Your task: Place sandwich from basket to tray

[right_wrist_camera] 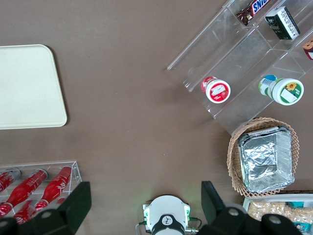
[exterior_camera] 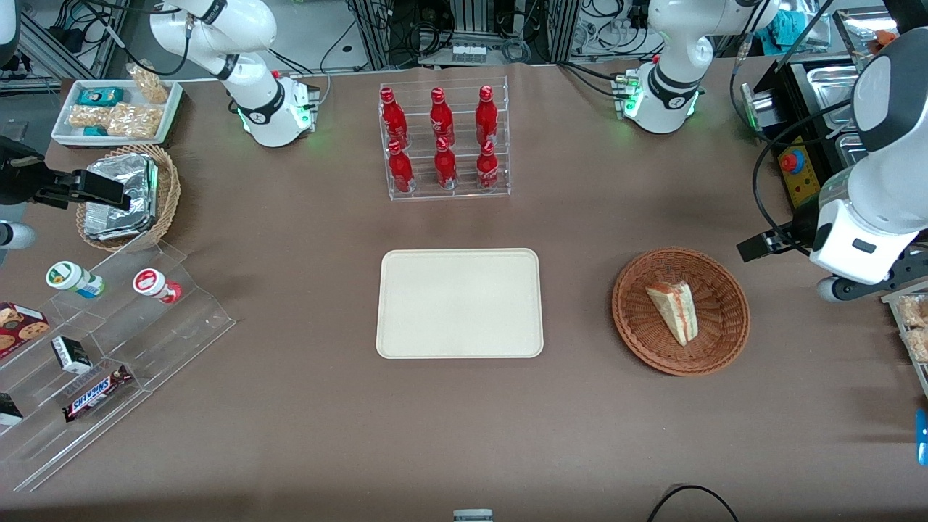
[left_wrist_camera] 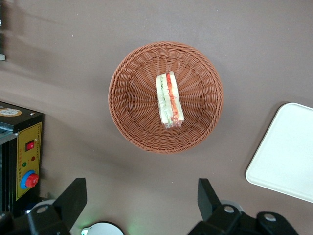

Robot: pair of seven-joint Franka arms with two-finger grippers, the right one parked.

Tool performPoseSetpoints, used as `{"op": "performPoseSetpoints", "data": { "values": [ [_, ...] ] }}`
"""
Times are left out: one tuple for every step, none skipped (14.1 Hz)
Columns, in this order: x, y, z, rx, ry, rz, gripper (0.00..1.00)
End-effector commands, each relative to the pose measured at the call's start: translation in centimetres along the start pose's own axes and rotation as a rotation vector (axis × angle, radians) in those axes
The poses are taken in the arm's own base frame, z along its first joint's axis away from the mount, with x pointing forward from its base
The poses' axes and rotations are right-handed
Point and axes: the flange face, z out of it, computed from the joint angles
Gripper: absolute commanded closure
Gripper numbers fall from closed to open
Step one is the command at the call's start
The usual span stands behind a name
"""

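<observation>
Sandwich (exterior_camera: 673, 312) lies in round wicker basket (exterior_camera: 727, 336), right of frame centre in front view, filling edge up. Cream tray (exterior_camera: 459, 303) at centre, bare, well apart from basket. Gripper (left_wrist_camera: 142, 196) hovers above table beside basket, fingers (left_wrist_camera: 74, 198) spread wide, holding nothing. Bottle rack (exterior_camera: 444, 140) upper centre holds six red bottles. Tan basket (exterior_camera: 168, 190) far left holds foil packs.

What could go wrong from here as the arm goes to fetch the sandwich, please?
The open gripper hangs above the table beside the basket, not over it. The sandwich stands on edge, layers up, so a poor pinch may tip it or squeeze out the filling. The light wicker basket could slide if a finger catches its rim. The tray is a fair carry away.
</observation>
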Motion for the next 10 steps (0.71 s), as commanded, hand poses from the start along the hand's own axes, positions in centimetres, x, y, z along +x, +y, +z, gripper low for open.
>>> {"op": "performPoseSetpoints", "data": {
  "values": [
    [0.0,-0.1,-0.2,0.004,0.030,0.007,0.00],
    [0.1,0.0,-0.1,0.004,0.029,0.001,0.00],
    [0.1,-0.1,-0.1,0.005,0.028,-0.004,0.00],
    [0.1,-0.2,-0.1,0.007,0.027,-0.007,0.00],
    [0.2,-0.3,0.0,0.003,0.023,-0.006,0.00],
    [0.2,-0.4,0.0,0.002,0.021,-0.011,0.00],
    [0.3,-0.5,0.2,0.002,0.017,-0.010,0.00],
    [0.6,-0.3,0.9,0.005,0.002,-0.011,0.00],
    [0.8,-0.4,1.4,0.015,-0.005,-0.013,0.00],
    [1.0,-0.3,1.6,0.019,-0.008,-0.013,0.00]
  ]
}}
